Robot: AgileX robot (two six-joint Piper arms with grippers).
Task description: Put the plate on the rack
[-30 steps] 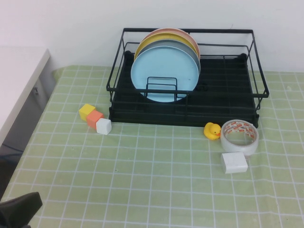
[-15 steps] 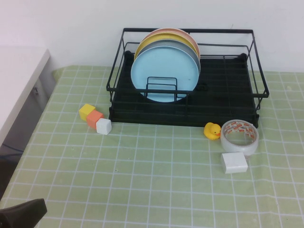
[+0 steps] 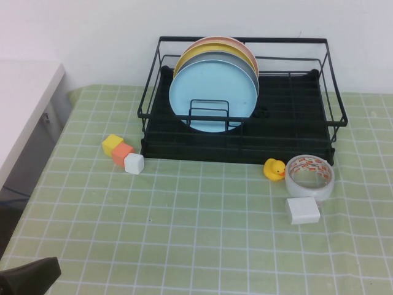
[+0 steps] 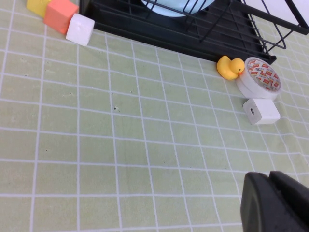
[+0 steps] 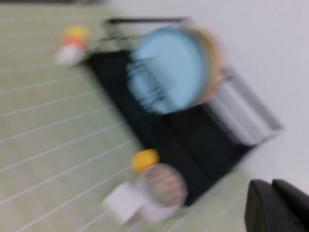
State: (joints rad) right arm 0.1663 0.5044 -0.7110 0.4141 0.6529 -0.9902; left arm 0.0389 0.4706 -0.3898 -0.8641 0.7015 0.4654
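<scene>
The light blue plate (image 3: pixel 213 94) stands upright in the black wire rack (image 3: pixel 288 117), leaning on a grey, a yellow and a pink plate behind it, with the small wire divider in front. It also shows in the right wrist view (image 5: pixel 169 67), where the rack (image 5: pixel 193 130) lies beneath it. In the left wrist view only the plate's lower edge (image 4: pixel 166 6) shows, inside the rack (image 4: pixel 193 34). My left gripper (image 3: pixel 27 278) is high above the near left corner, shut and empty (image 4: pixel 270 182). My right gripper (image 5: pixel 272 188) is shut and empty, off to the rack's right, outside the high view.
Yellow, orange and white cubes (image 3: pixel 123 153) lie left of the rack's front. A yellow rubber duck (image 3: pixel 274 169), a tape roll (image 3: pixel 310 176) and a white charger block (image 3: pixel 302 211) lie at the front right. A white counter (image 3: pixel 24 104) borders the table's left.
My left gripper has sunk a little lower at the near left corner. The plate and the rack have not moved.
</scene>
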